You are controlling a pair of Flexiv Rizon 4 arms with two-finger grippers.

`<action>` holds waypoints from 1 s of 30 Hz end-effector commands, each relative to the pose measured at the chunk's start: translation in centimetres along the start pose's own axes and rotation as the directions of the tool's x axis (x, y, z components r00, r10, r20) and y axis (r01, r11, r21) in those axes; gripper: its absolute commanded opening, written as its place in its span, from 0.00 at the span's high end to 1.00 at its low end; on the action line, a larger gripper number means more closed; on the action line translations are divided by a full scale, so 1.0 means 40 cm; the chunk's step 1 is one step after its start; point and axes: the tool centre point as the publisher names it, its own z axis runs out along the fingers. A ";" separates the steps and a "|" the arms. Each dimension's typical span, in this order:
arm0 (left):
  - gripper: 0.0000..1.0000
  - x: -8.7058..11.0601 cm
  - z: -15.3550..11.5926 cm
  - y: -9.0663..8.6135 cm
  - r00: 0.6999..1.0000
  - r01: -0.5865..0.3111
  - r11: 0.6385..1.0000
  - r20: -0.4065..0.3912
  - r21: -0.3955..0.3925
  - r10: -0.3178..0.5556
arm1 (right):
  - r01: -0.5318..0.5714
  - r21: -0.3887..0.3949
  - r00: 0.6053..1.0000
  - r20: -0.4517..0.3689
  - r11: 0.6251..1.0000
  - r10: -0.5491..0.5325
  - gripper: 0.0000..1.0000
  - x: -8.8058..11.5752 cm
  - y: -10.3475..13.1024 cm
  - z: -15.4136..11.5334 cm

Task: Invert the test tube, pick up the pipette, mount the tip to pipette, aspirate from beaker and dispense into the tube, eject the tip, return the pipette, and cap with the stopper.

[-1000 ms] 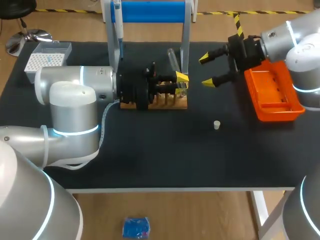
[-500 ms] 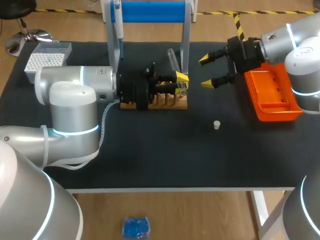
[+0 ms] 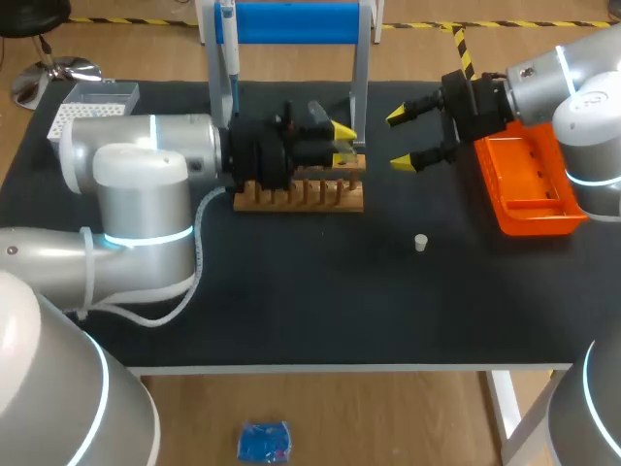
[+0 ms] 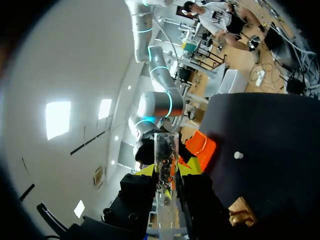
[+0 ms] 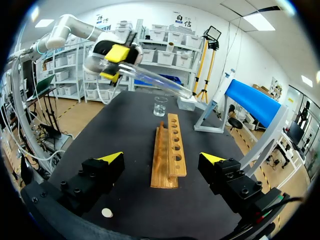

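Room to pass on the table (image 3: 291,311) lies at six o'clock of the wooden rack (image 3: 301,197), around a small stopper (image 3: 420,243); the stand (image 3: 361,58) blocks twelve, the orange tray (image 3: 529,189) three.

On the black tabletop (image 3: 320,301), the slotted wooden test-tube rack (image 3: 301,194) sits at the centre. The clear glass test tube (image 4: 166,150) is over the rack's 3 o'clock end, gripped between the left jaws. The small white stopper (image 3: 420,243) lies at the rack's 4 o'clock. The orange plastic tray (image 3: 529,184) is at 3 o'clock, with the right jaws between it and the rack. The clear glass beaker (image 5: 160,106) stands past the rack's 9 o'clock end, the white perforated tip box (image 3: 92,107) at 10 o'clock, and the blue-barred metal stand (image 3: 291,24) at 12 o'clock.
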 end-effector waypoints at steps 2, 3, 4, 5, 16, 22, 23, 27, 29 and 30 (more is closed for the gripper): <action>1.00 -0.048 -0.022 0.037 0.957 0.290 0.957 0.017 -0.004 -0.290 | 0.000 0.002 1.000 0.000 1.000 0.000 0.00 0.002 0.000 -0.002; 1.00 -0.055 -0.025 0.041 0.947 0.320 0.947 0.030 0.014 -0.320 | 0.000 0.002 1.000 0.000 1.000 0.000 0.00 0.002 0.000 -0.002; 1.00 -0.061 -0.025 0.043 0.929 0.362 0.930 0.052 0.056 -0.365 | 0.000 0.002 1.000 0.000 1.000 0.000 0.00 0.002 0.000 -0.002; 1.00 -0.067 -0.026 0.046 0.910 0.402 0.912 0.077 0.086 -0.408 | 0.000 0.002 1.000 0.000 1.000 0.000 0.00 0.002 0.000 -0.002; 1.00 -0.094 -0.028 0.049 0.891 0.449 0.892 0.052 0.054 -0.452 | 0.000 0.002 1.000 0.000 1.000 0.000 0.00 0.002 0.000 -0.002; 1.00 -0.094 -0.028 0.049 0.891 0.449 0.892 0.052 0.054 -0.452 | 0.000 0.002 1.000 0.000 1.000 0.000 0.00 0.002 0.000 -0.002; 1.00 -0.094 -0.028 0.049 0.891 0.449 0.892 0.052 0.054 -0.452 | 0.000 0.002 1.000 0.000 1.000 0.000 0.00 0.002 0.000 -0.002; 1.00 -0.093 -0.025 0.051 0.882 0.465 0.883 0.058 0.066 -0.468 | 0.000 0.002 1.000 0.000 1.000 0.000 0.00 0.002 0.000 -0.002; 1.00 -0.094 -0.021 0.055 0.862 0.502 0.863 0.045 0.049 -0.504 | 0.000 0.002 1.000 0.000 1.000 0.000 0.00 0.002 0.000 -0.002; 1.00 -0.098 -0.024 0.059 0.843 0.533 0.844 0.055 0.057 -0.536 | 0.000 0.002 1.000 0.000 1.000 0.000 0.00 0.002 0.000 -0.002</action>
